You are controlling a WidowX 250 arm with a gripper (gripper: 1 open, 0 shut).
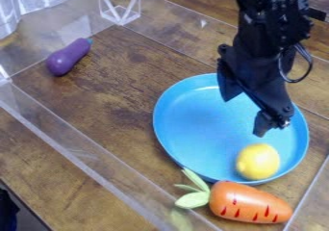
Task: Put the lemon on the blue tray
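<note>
Purple comes first at the upper left of the frame, where a toy eggplant [68,56] lies on the dark wooden tabletop [122,90], well apart from everything else. Clear plastic walls [52,129] run around the work area, one long edge crossing the lower left corner and another standing at the top of the frame.

Right of centre sits the blue tray [206,119], a wide round plate with a raised rim, flat on the wood. Over its upper right part hangs the black gripper [264,105], tilted steeply downward on its arm, which enters from the top right. Its jaws are spread, with nothing between them; the lower finger [266,121] reaches down over the tray's right side.

Inside the tray, in its lower right part near the rim, rests the lemon [259,161], yellow and smooth, clear of the gripper and below it in the frame.

Just outside the tray's bottom edge, at the lower right of the frame, lies an orange carrot [247,202] with green leaves pointing left, close beneath the lemon.
</note>
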